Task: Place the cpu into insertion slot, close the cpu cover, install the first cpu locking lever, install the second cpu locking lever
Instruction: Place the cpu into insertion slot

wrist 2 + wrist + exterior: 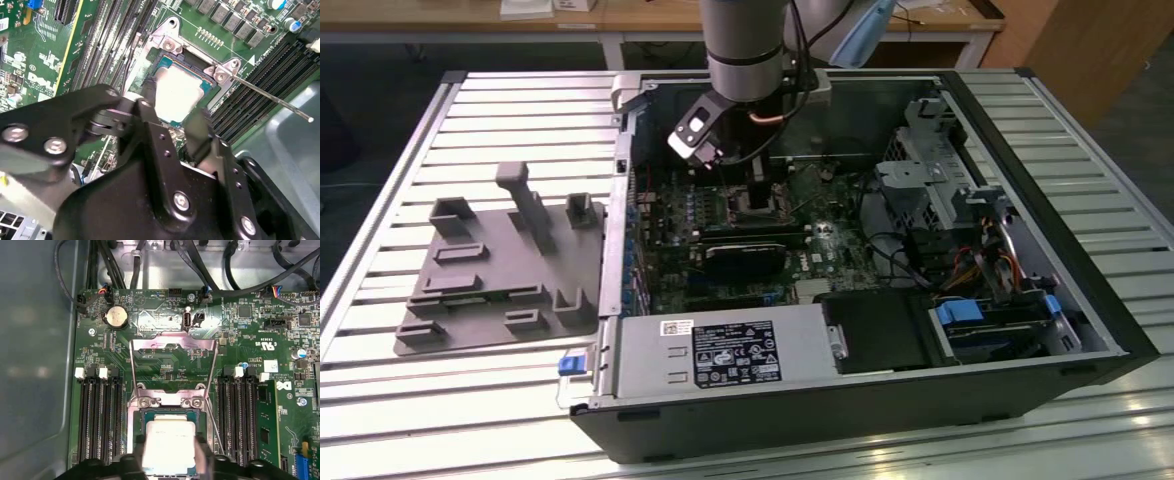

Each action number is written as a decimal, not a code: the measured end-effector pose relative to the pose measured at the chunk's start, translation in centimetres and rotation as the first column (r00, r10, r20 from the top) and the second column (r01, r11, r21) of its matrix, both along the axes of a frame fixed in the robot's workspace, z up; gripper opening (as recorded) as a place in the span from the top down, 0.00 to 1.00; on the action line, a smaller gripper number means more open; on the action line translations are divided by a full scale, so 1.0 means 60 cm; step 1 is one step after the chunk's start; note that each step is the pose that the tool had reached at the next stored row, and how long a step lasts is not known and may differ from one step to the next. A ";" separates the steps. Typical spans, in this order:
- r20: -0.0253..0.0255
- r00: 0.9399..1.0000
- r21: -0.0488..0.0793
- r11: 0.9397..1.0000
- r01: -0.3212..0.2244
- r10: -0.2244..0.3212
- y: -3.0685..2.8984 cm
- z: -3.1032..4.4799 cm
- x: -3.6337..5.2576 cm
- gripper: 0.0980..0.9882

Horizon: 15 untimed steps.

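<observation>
The cpu [168, 442], a pale silvery square chip, lies over the insertion slot [136, 432] on the green board. In the second wrist view the cpu [181, 90] sits inside the slot's silver rim [220, 95]. My gripper [172, 107] straddles the chip, with its black fingers [149, 102] against two opposite edges. The cpu cover [172, 343], a silver frame with a window, stands tilted open to the right of the slot. A thin locking lever [272, 99] sticks out, raised off the board. In the exterior view my gripper [758, 195] is down inside the open computer case.
Long black memory slots [97, 420] flank the socket on both sides. Cables [200, 265] run along the board's right side. A grey fixture plate [494, 270] lies on the slatted table beside the case. A power supply [707, 355] and drive bays [987, 320] fill the case's near side.
</observation>
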<state>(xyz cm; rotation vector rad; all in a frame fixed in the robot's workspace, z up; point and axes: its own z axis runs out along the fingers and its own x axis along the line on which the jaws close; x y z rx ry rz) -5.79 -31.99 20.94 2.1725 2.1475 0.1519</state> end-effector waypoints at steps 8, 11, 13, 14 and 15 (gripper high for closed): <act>0.000 1.000 0.000 1.000 0.000 0.000 0.0000 0.001 0.000 0.91; 0.000 1.000 0.000 1.000 0.000 0.000 0.0000 0.001 0.000 0.99; 0.000 1.000 0.000 1.000 0.000 0.000 0.0000 0.002 0.000 0.99; 0.000 1.000 0.000 1.000 0.000 0.000 0.0000 0.002 0.000 0.99; 0.000 1.000 0.000 1.000 0.000 0.000 0.0000 0.002 0.000 0.99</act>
